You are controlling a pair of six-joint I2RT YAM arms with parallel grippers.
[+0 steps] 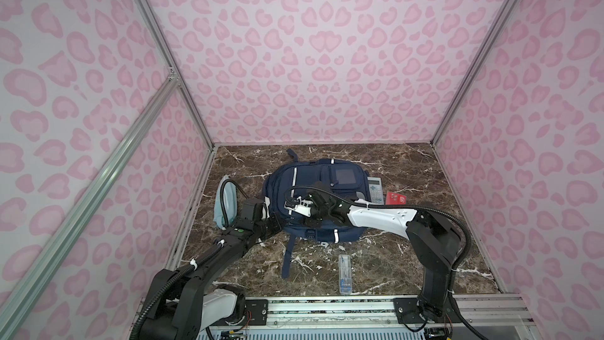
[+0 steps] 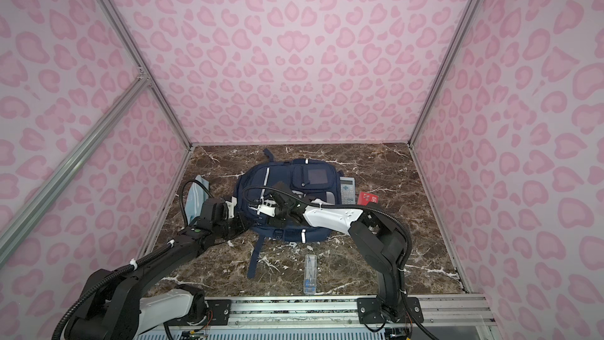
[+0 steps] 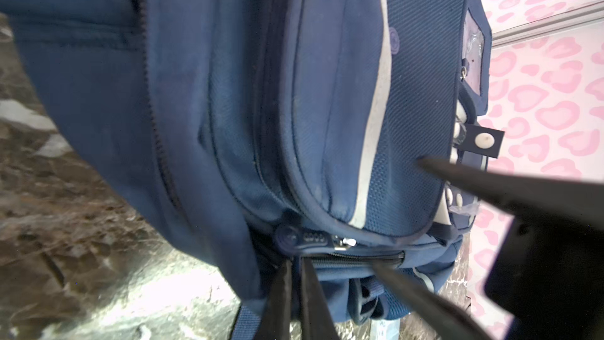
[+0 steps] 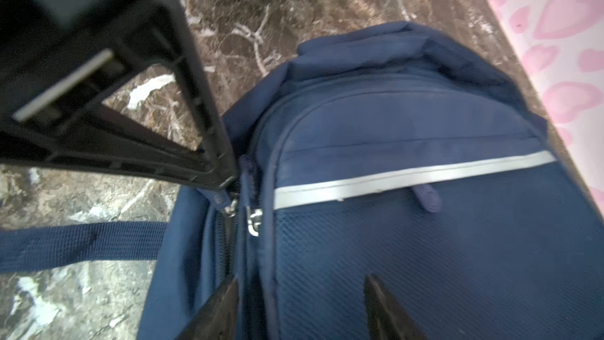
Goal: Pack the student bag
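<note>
The student bag [image 1: 313, 188] [image 2: 287, 184], navy with thin white stripes, lies flat in the middle of the marble table. My left gripper [image 1: 279, 224] is at its near-left edge. The right wrist view shows the left gripper's fingertips [image 4: 225, 181] pinched on a blue zip pull by the metal sliders [image 4: 253, 220]; the left wrist view shows my left gripper [image 3: 295, 268] shut at the zip. My right gripper [image 1: 302, 220] hovers over the bag's mesh front panel [image 4: 457, 256]. It [image 4: 302, 292] stands open and holds nothing, and both of its fingers [image 3: 474, 174] show in the left wrist view.
A light-blue pouch [image 1: 225, 204] lies left of the bag, under the left arm's cable. A grey calculator [image 1: 376, 189] and a red box [image 1: 396, 198] sit at the bag's right. A clear case of drawing tools [image 1: 345, 274] lies near the front edge beside a loose strap [image 1: 287, 256].
</note>
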